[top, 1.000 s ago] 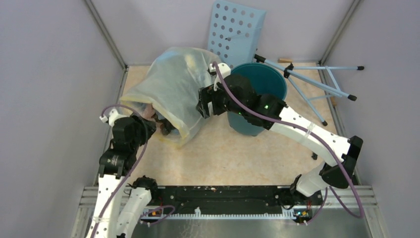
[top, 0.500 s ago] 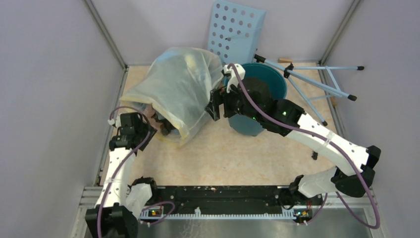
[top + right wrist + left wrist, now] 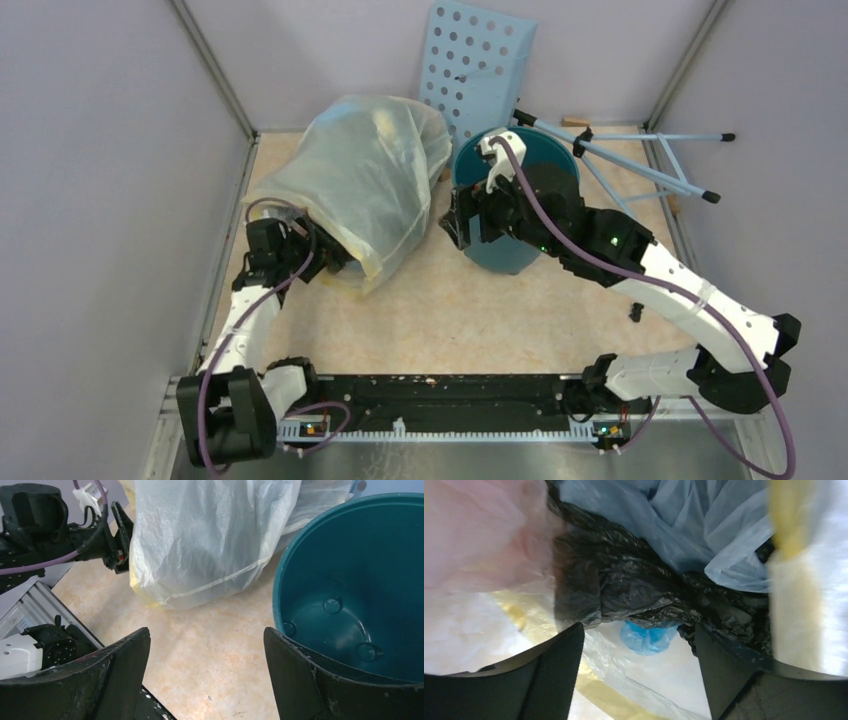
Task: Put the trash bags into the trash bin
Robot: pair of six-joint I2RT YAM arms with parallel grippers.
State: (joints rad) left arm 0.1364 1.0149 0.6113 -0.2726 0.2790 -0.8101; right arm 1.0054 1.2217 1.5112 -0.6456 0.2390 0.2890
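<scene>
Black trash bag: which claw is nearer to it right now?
Left. The left claw is open right at the black trash bag, at the mouth of the pale bag. The right claw hangs open by the trash bin, across the pale bag from it.

The thin crinkly plastic bag (image 3: pixel 634 590) is glossy black. The round plastic bin (image 3: pixel 310 580) on the right is plain teal-green. The stuffed translucent bag (image 3: pixel 360 190) is pale yellow. The far perforated panel (image 3: pixel 478 65) is light blue, the table top (image 3: pixel 450 310) mottled beige.

crinkly plastic trash bag (image 3: pixel 634 590), smooth plastic bin (image 3: pixel 350 570)
</scene>
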